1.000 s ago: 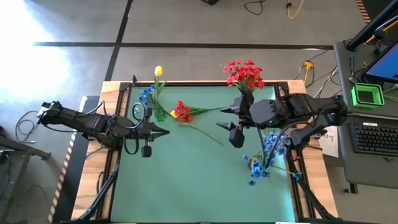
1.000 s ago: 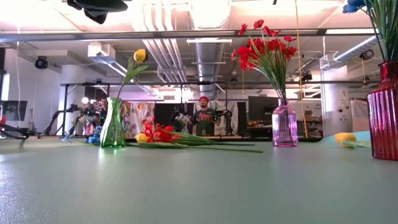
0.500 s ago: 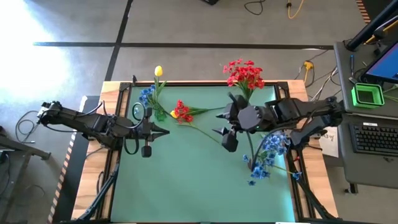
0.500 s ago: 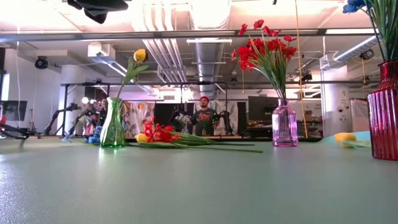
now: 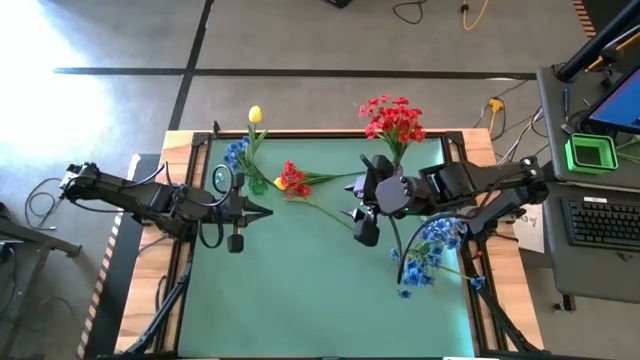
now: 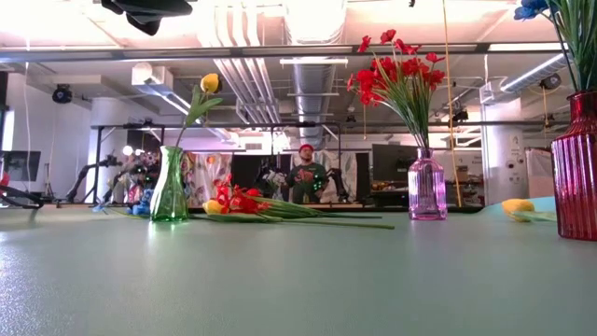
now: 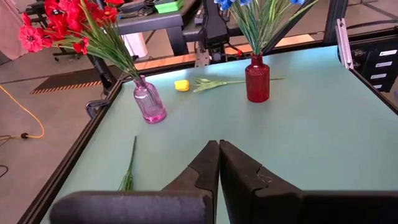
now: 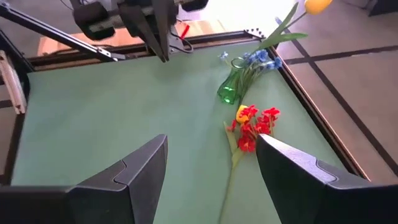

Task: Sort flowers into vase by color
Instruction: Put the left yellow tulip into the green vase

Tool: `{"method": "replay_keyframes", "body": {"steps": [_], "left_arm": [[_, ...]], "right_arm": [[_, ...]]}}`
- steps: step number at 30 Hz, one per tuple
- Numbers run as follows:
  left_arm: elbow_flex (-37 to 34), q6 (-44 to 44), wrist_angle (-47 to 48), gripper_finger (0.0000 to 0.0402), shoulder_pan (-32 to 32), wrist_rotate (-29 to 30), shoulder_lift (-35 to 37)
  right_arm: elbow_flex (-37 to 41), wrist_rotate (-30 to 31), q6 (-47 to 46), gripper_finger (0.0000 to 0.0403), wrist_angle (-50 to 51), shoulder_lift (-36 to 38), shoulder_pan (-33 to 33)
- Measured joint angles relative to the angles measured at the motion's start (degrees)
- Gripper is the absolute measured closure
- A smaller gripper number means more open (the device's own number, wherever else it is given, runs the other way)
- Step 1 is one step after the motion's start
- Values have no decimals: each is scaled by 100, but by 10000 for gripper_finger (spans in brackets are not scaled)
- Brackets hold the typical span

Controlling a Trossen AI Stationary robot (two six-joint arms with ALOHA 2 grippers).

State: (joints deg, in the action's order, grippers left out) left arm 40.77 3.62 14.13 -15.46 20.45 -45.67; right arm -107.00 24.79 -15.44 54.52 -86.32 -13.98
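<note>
Nearest the front edge of the green table [image 5: 300, 290], the blue flowers [image 5: 425, 250] stand in the dark red vase [image 7: 257, 78] on the right side, with a loose yellow tulip [image 7: 181, 85] lying just beside it. Over the last second the right gripper [image 5: 362, 200] has come down a little over the middle of the table, and it now hangs with its fingers spread and nothing between them, above the long stem of the loose red and yellow flowers [image 5: 292, 181] lying flat. That descent suggests the next pick is this bundle, probably the red stem. The left gripper [image 5: 262, 211] has not moved; it waits over the table's left side, its fingers pressed together and empty. Farther back, the green vase [image 5: 256, 184] holds a yellow tulip [image 5: 255, 114] with blue blossoms [image 5: 235, 152] beside it, and the pink vase [image 7: 150, 102] carries the red bunch [image 5: 392, 117].
</note>
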Motion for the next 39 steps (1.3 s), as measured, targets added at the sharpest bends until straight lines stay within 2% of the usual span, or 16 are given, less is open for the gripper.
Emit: {"method": "replay_keyframes", "body": {"steps": [12,18,26,28,35,39], "left_arm": [[0,-13,0,402,0,0,0],[0,-31,2,402,0,0,0],[-2,-33,1,402,0,0,-42],[-2,-33,-2,402,0,0,-81],[-3,-33,-46,402,2,1,-193],[-4,-33,-72,402,2,0,-227]], "right_arm": [[693,134,-99,165,-48,77,275],[1103,231,3,165,-141,363,356],[2334,162,292,165,-1275,1199,514],[2676,-89,346,166,-1570,1399,640],[3857,-1767,494,181,-3419,1803,1332],[4287,-2116,523,191,-4024,1704,1653]]}}
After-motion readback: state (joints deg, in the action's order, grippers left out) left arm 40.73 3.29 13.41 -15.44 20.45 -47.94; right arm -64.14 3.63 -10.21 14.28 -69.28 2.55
